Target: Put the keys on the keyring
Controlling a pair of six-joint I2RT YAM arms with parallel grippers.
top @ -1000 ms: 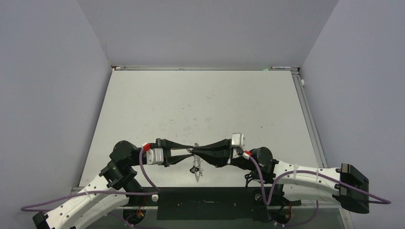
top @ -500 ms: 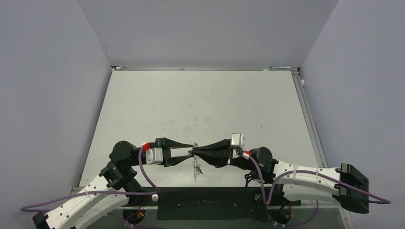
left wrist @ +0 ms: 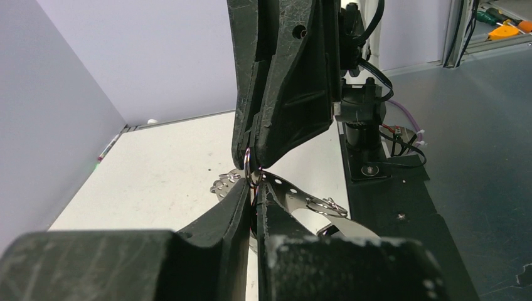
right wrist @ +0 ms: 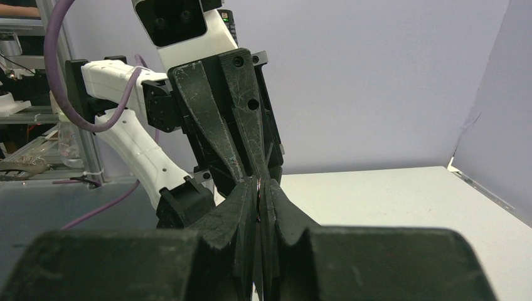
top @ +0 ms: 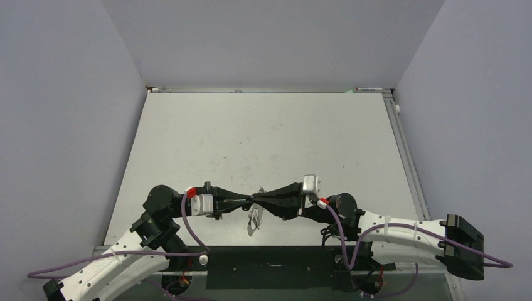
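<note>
Limply, keyring (top: 254, 221) (beneath right end effector (top: 256, 199)).

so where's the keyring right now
Top view: the keyring hangs over the table's near-centre, just below where the left gripper and right gripper meet tip to tip, both shut on it.

A white surface (top: 263, 132) with faint dark scuffs fills the middle of the top view. Plain pale lavender walls (top: 63, 125) close it in at left, back and right. A metal rail (top: 270, 89) runs along its far edge, and a black plate (top: 270, 266) sits at bottom centre. An orange tool (left wrist: 509, 28) lies in the upper right corner of the left wrist view.
</note>
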